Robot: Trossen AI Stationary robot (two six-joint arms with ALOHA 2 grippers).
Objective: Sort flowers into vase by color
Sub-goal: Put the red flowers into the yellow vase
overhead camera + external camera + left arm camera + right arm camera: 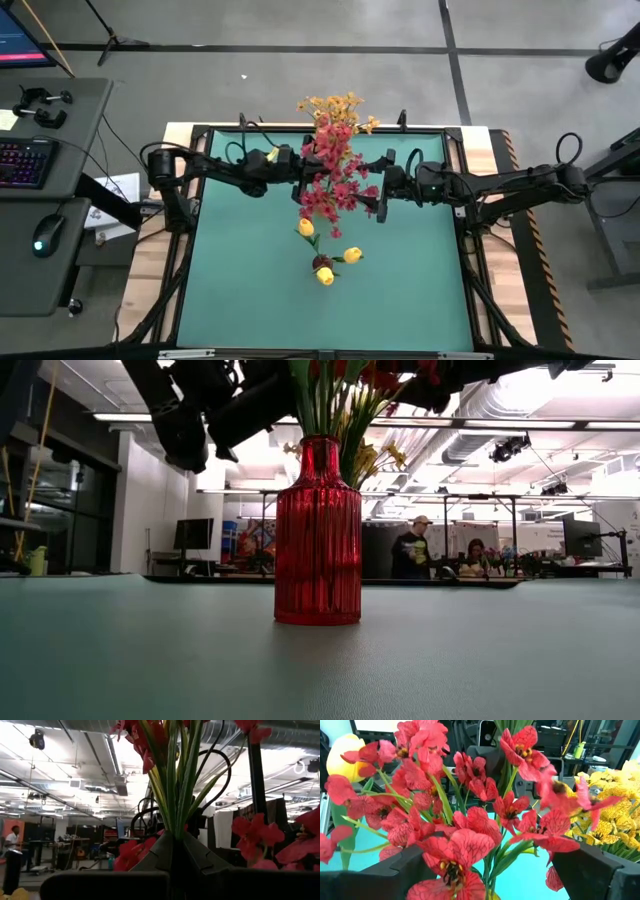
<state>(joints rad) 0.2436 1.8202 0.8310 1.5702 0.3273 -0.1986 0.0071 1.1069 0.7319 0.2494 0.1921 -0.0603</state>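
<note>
Two claws meet at frame centre over the red vase (318, 535): left claw (172, 845) pinches the flowers (335, 160) by their stalks; right claw (485, 870) is spread. Sorting underway; next, probably seat or separate stems.

We see even, bright overhead light on the green table mat (400, 290), shadows faint. In the low view ceiling strip lights (560, 426) glare at 1 o'clock, and the near mat blurs. In the right wrist view the closest red blossoms (455, 860) are soft.
</note>
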